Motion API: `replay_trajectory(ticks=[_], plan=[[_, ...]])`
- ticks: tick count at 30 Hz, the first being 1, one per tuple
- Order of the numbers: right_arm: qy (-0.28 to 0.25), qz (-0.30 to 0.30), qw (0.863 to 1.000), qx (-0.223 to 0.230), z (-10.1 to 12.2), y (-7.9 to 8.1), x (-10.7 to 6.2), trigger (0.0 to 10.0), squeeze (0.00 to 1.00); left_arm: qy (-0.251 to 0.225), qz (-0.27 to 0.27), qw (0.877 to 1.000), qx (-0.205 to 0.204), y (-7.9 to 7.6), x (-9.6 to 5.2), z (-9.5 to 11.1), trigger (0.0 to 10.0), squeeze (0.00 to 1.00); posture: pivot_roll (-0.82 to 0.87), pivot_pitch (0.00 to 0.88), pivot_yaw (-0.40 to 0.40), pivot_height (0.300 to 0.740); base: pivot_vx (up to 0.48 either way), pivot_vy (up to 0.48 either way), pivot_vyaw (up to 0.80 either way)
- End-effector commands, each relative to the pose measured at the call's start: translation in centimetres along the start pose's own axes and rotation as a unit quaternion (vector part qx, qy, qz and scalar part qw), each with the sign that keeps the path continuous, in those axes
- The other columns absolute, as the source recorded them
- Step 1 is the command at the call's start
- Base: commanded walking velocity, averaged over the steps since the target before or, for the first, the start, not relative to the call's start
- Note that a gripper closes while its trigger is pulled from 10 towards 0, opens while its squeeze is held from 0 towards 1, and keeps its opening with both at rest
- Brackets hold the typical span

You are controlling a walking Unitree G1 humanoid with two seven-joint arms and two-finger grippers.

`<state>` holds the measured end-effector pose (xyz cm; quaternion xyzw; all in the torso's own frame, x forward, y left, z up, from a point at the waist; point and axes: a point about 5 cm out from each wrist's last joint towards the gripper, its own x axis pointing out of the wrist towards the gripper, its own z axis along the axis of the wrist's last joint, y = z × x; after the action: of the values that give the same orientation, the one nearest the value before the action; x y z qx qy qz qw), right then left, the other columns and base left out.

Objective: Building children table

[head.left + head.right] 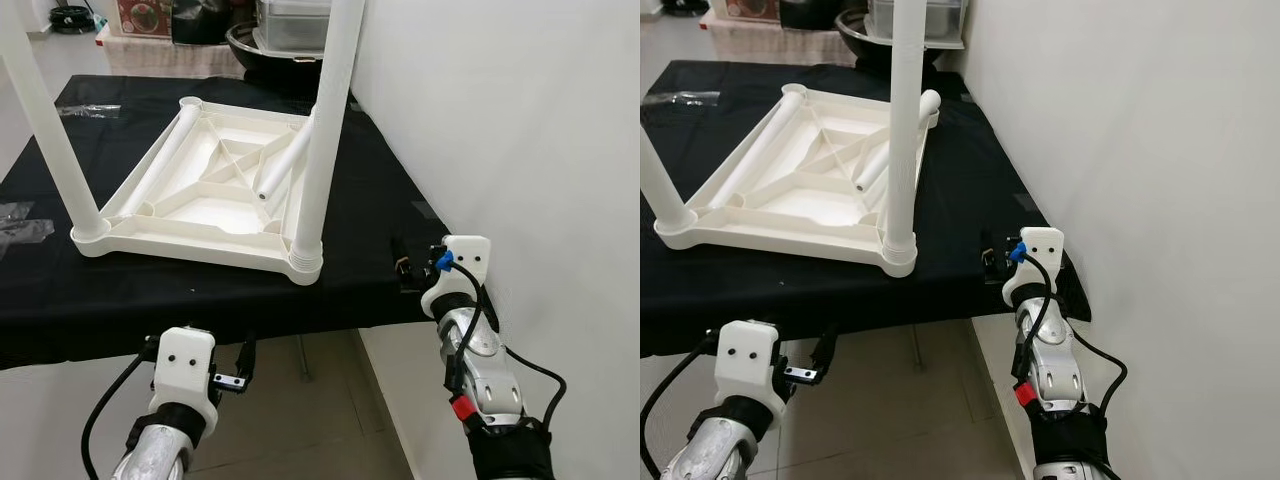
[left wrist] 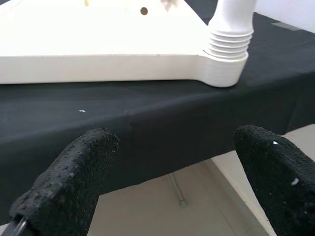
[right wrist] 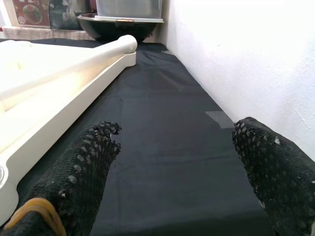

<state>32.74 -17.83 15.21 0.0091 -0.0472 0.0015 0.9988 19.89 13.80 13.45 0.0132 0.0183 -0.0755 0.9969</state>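
Observation:
A white plastic children's table top (image 1: 215, 200) lies upside down on the black-clothed table (image 1: 370, 200). Two white legs stand upright in its near corners, one on the right (image 1: 325, 130) and one on the left (image 1: 45, 120). Two loose legs lie inside the frame, one along the left rim (image 1: 160, 160) and one toward the far right corner (image 1: 285, 165). My left gripper (image 1: 197, 347) hangs open in front of the table's front edge, facing the near right corner socket (image 2: 226, 59). My right gripper (image 1: 418, 258) is open at the table's right front corner, beside the wall, with nothing between its fingers.
A white wall (image 1: 500, 120) runs close along the table's right side. A dark bowl with a clear container (image 1: 285, 40) stands behind the table. Clear plastic wrappers (image 1: 20, 225) lie on the cloth at the left. Tiled floor (image 1: 320, 400) shows below the front edge.

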Motion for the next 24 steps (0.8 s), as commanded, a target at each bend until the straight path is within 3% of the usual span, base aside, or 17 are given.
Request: replay_trajectory(ticks=[1,12,19,24], plan=[[0.013,-0.008,1.0,0.015,-0.2,-0.5,0.2,10.0,0.0,0.017,0.0,1.0,-0.003,-0.1,-0.1,-0.6,10.0,0.0,0.12,0.13,-0.098,0.74,0.0,0.0,0.0],[0.01,-0.007,1.0,0.003,0.1,-0.5,0.3,10.0,0.0,0.03,-0.006,0.999,0.009,-0.2,-0.4,-0.7,10.0,0.0,0.13,0.143,-0.095,0.74,0.0,0.089,0.0],[-0.002,-0.07,0.997,-0.018,0.5,-2.6,0.0,10.0,0.0,0.035,-0.005,0.999,0.009,-0.1,-0.5,-0.9,10.0,0.0,0.13,0.132,-0.089,0.74,0.0,0.0,0.0],[0.004,-0.033,0.999,-0.003,0.5,-2.6,0.4,10.0,0.0,0.037,-0.006,0.999,0.005,-0.2,-0.5,-1.0,10.0,0.0,0.13,0.124,-0.087,0.74,0.0,0.0,0.0]])
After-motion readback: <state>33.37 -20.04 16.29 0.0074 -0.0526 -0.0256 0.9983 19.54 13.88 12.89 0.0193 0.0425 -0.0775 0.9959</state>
